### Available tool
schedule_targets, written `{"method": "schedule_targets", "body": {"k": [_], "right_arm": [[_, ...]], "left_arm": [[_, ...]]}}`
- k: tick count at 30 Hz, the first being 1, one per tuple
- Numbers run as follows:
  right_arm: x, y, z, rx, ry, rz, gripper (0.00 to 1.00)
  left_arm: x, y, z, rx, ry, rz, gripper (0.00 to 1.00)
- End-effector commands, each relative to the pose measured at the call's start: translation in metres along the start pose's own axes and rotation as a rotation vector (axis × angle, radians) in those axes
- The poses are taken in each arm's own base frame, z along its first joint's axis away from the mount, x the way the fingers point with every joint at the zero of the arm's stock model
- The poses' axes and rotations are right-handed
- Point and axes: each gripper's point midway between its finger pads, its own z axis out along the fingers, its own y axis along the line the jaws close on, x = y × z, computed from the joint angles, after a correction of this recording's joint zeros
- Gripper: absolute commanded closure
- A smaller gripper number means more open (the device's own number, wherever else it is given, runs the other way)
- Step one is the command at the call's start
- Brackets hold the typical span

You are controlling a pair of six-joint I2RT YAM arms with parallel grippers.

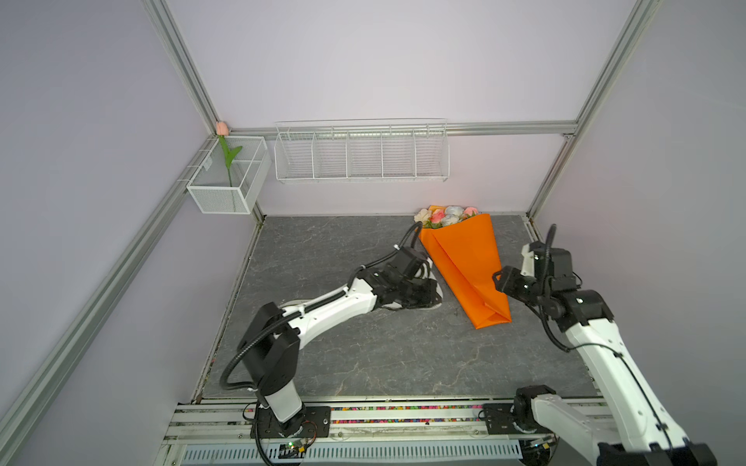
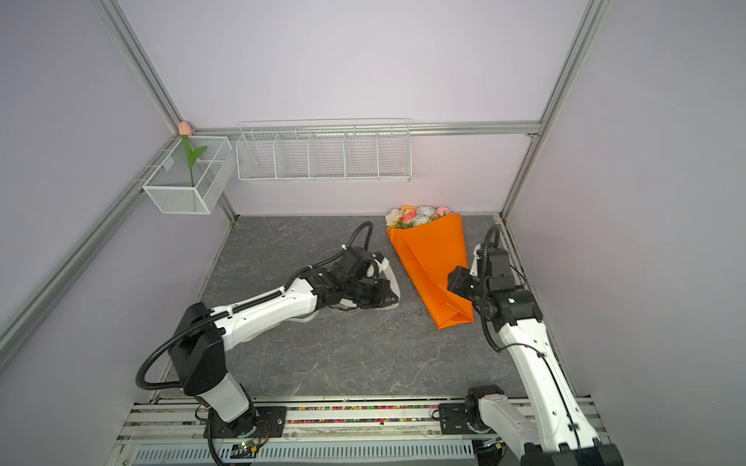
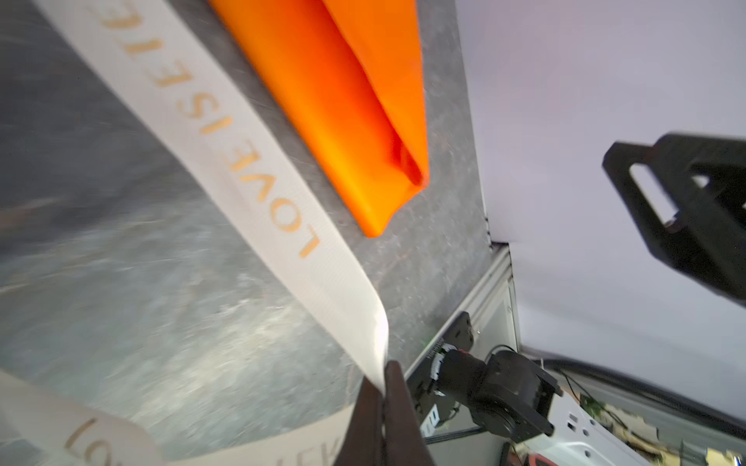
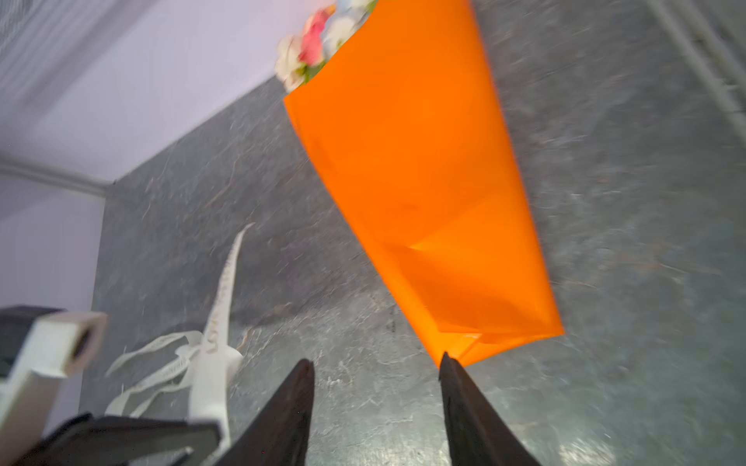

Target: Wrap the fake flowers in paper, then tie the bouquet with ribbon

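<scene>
The left gripper (image 3: pixel 382 377) had its jaws pinched on a flat white ribbon (image 3: pixel 242 161), with open grey marbled bench (image 1: pixel 363 355) in front. Just right lay the bouquet of fake flowers (image 1: pixel 464 262), a smooth orange paper cone. The right gripper (image 4: pixel 375 363) hovered at its narrow end, jaws apart, empty.

**Tulip, basket and rack on the walls**

A single pink tulip (image 1: pixel 221 128) with one green leaf stands upright in a white mesh basket (image 1: pixel 220 199). The basket hangs on the side wall, well beyond the left hand (image 1: pixel 432 296) and off to its left. A white wire rack (image 1: pixel 361 155) with five compartments hangs on the back wall, well beyond both the left hand and the right hand (image 1: pixel 499 279). The grey marbled tabletop (image 1: pixel 363 355) lies beneath both.
</scene>
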Motion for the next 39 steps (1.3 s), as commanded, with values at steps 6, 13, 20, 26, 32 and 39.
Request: {"method": "schedule_targets", "body": {"k": [6,13,20,26,32,39], "right_arm": [[0.033,-0.067,-0.028,0.121,0.106,0.141,0.46],[0.064,-0.054,-0.008,-0.012,0.235,0.198,0.46],[0.128,-0.067,0.002,0.089,0.426,0.260,0.39],[0.149,-0.082,0.011,0.283,0.441,0.278,0.38],[0.160,-0.095,0.043,0.363,0.479,0.186,0.39],[0.158,-0.096,0.066,0.398,0.511,0.118,0.37]], "left_arm": [[0.032,-0.057,0.063,0.160,0.173,0.020,1.00],[0.034,-0.035,0.049,0.011,0.171,0.113,0.53],[0.006,0.023,-0.024,-0.154,0.028,0.088,0.36],[-0.022,0.159,-0.105,-0.440,-0.116,-0.212,0.39],[-0.027,0.261,-0.152,-0.575,-0.171,-0.419,0.37],[-0.025,0.329,-0.166,-0.704,-0.155,-0.560,0.35]]}}
